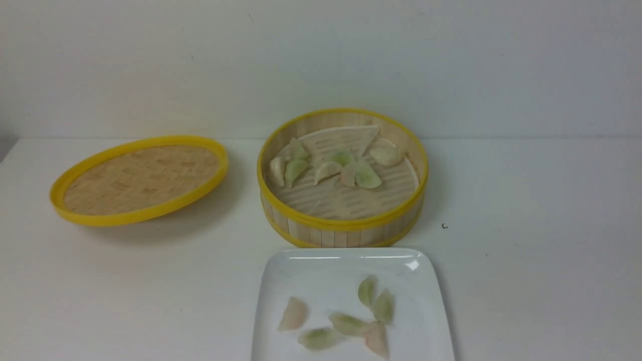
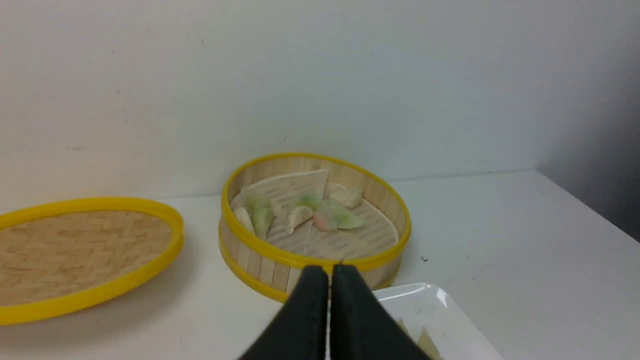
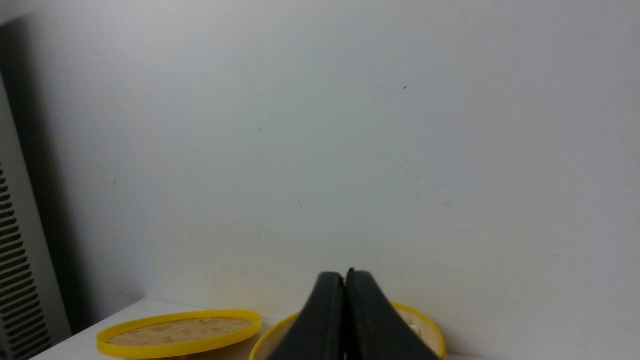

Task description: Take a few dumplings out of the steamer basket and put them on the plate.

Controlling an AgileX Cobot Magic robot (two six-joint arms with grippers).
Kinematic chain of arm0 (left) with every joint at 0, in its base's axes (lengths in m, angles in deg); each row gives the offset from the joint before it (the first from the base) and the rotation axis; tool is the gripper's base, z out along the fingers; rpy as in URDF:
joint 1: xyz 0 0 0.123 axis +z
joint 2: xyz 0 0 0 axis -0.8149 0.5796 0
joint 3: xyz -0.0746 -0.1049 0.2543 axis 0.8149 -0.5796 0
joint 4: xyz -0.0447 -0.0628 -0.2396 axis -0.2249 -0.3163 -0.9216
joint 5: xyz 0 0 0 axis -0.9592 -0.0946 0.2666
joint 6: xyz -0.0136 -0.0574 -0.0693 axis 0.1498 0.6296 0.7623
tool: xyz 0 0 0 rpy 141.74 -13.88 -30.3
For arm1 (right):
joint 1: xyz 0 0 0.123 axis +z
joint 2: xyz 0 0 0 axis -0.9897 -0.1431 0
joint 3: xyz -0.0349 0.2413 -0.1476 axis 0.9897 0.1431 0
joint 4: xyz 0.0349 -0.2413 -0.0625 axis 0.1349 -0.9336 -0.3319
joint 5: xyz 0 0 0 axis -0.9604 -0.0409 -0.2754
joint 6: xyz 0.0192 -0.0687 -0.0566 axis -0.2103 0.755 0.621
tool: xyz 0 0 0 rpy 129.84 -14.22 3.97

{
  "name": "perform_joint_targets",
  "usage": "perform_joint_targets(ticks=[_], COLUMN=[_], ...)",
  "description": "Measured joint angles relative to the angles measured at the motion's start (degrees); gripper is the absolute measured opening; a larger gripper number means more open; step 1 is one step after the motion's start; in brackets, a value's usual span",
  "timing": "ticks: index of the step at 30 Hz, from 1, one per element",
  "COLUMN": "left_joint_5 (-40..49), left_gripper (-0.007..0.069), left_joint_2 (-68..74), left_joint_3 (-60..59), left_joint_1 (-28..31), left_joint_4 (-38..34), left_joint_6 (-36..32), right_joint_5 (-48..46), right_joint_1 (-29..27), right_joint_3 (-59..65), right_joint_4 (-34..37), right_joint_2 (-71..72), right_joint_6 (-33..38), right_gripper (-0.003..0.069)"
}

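Front view: six dumplings [image 1: 346, 323] lie on the white plate [image 1: 301, 271], just before the steamer basket [image 1: 342, 228], where more cluster toward the back.

Left wrist view: the left gripper [image 2: 330, 272], jaws together and empty, hangs high above the table, well short of the basket. Any further pick likely means opening first, then pinching an outer dumpling gently.

Right wrist view: the right gripper [image 3: 345, 277], likewise closed, faces a bare pale wall [image 3: 400, 150] above the white table [image 3: 75, 350].

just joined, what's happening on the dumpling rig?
Nothing is being handled right now. Six dumplings lie on the plate. More sit in the open steamer basket behind it, and the lid rests off to the left. The left gripper and right gripper are both shut and empty.
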Motion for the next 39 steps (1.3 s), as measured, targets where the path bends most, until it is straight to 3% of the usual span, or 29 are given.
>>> perform_joint_targets(ticks=[10,14,17,20,25,39], left_joint_5=[0.2,-5.0,-11.5,-14.6,-15.5,-13.6], left_gripper=[-0.0006,-0.0006,-0.0006,-0.0006,-0.0006,-0.0006], left_joint_2=[-1.7,-3.2,-5.7,-7.5,-7.8,-7.8], left_joint_3=[-0.7,-6.5,-15.7,-23.8,-32.8,-33.2], left_joint_1=[0.0,2.4,9.9,15.4,19.8,20.1], left_joint_4=[2.6,2.1,-3.3,-6.3,-5.5,-5.1], left_joint_6=[-1.0,-6.6,-16.6,-20.6,-21.9,-22.0], right_joint_5=[0.0,0.1,0.1,0.1,0.2,0.3], right_joint_1=[0.0,0.0,0.0,0.0,0.0,0.0], right_joint_3=[0.0,0.0,0.0,0.0,0.0,0.0], right_joint_4=[0.0,-0.1,-0.1,-0.2,-0.2,-0.2], right_joint_2=[0.0,0.0,0.0,0.0,0.0,0.0], right_joint_6=[0.0,0.0,0.0,0.0,0.0,0.0], right_gripper=[-0.0015,-0.0015,-0.0015,-0.0015,-0.0015,-0.0015])
